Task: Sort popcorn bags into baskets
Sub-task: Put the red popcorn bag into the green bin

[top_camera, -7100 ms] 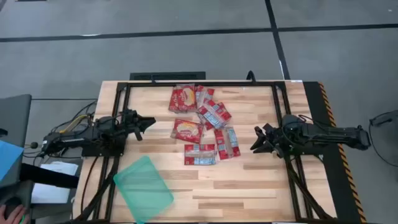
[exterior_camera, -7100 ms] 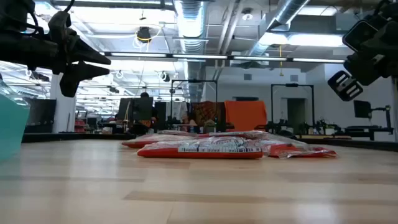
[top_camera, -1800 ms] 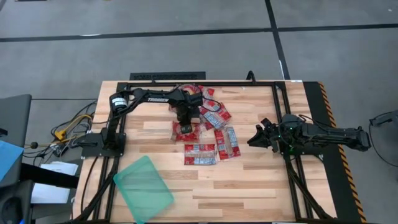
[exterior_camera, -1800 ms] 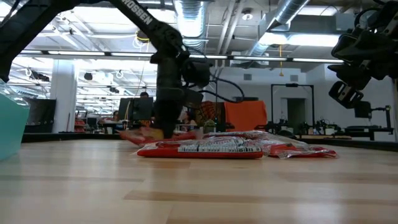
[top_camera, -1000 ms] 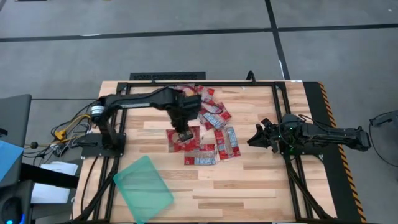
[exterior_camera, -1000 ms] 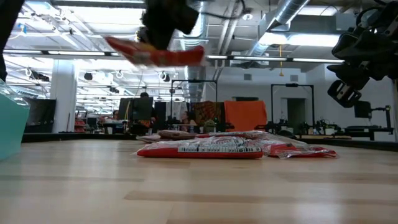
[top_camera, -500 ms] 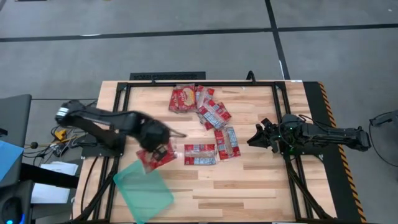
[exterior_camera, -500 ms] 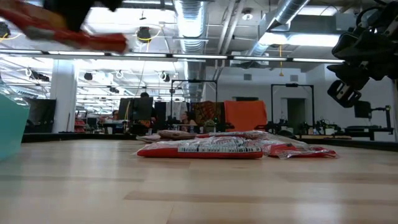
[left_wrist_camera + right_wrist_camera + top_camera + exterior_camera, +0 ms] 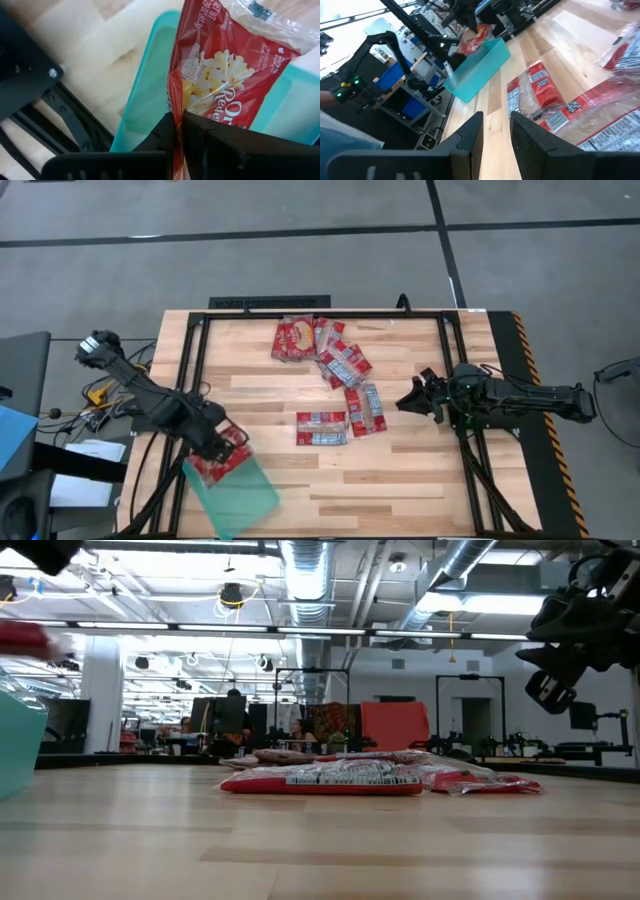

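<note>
The left jaws (image 9: 218, 448) are pressed together on a squarish popcorn bag (image 9: 219, 461), pinching its edge; in the left wrist view the red packet (image 9: 220, 95) with its popcorn picture hangs forward from between the dark fingers (image 9: 161, 132). Directly beneath the left jaws and the held bag is the teal basket (image 9: 238, 492), a shallow translucent tray lying at an angle on the tabletop (image 9: 400, 480), with the bag over its upper end. The right jaws (image 9: 411, 402) hover above the tabletop's right side, slightly spread and holding nothing, as the right wrist view shows a gap between its two fingers (image 9: 465, 137). Just beside the right jaws, toward the tabletop's middle, lies the loose heap of remaining popcorn bags (image 9: 335, 380): narrow ones (image 9: 322, 428) nearest, and a squarish one (image 9: 293, 340) farther off at the far edge. In the low view the heap (image 9: 330, 778) lies flat, with the basket's wall (image 9: 18, 745) at the side.
</note>
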